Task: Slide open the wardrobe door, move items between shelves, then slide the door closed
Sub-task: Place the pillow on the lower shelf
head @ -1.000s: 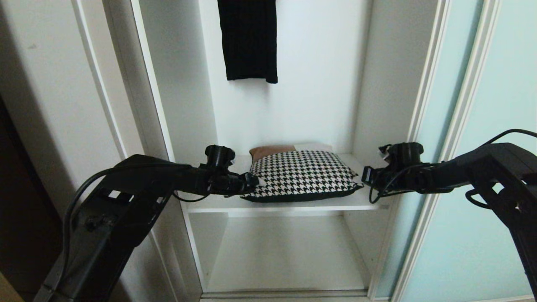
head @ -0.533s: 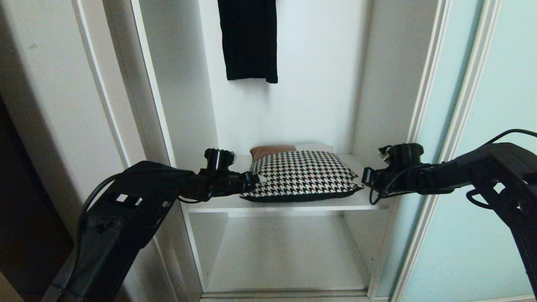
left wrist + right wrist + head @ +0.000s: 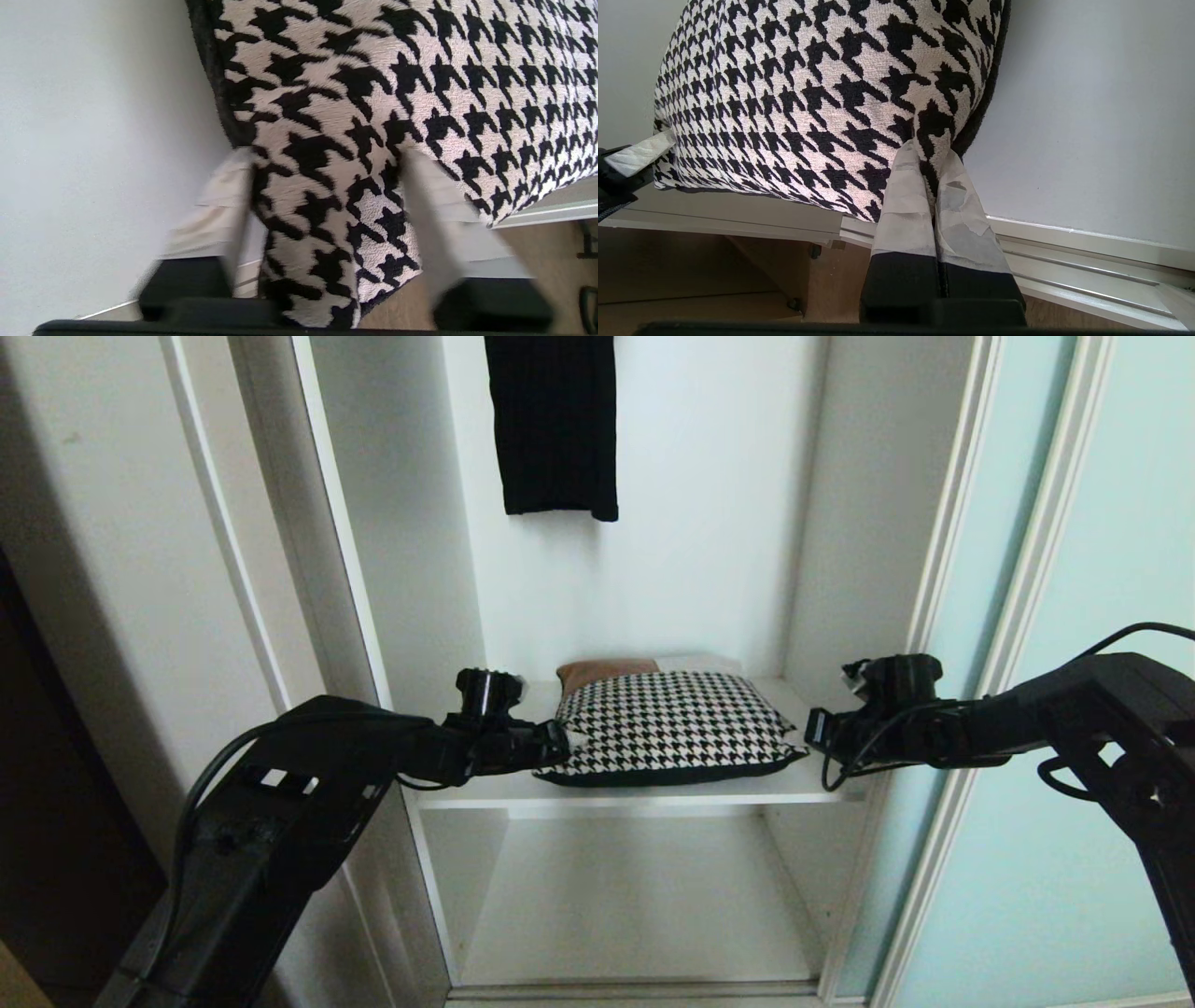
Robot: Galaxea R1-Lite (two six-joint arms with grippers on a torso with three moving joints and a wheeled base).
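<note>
The houndstooth cushion [image 3: 672, 728] lies flat on the upper shelf [image 3: 653, 791] of the wardrobe, whose aqua sliding door [image 3: 1074, 803] stands slid to the right. My left gripper [image 3: 565, 742] reaches the cushion's left front corner. In the left wrist view the left gripper [image 3: 324, 156] has its taped fingers apart on either side of that corner of the cushion [image 3: 373, 93], both blurred. My right gripper [image 3: 810, 733] is at the right front corner. In the right wrist view the right gripper [image 3: 930, 151] is shut, pinching the cushion [image 3: 808, 93] fabric.
A black garment [image 3: 555, 425] hangs above the cushion at the back. The lower shelf [image 3: 635, 905] lies below with nothing on it. White side walls [image 3: 411, 569] bound the compartment closely on both sides. The door's frame [image 3: 943, 616] stands just behind my right wrist.
The left gripper's fingers have drawn closer together around the cushion's left corner, and its arm has shifted slightly. The right gripper and the cushion have stayed put.
</note>
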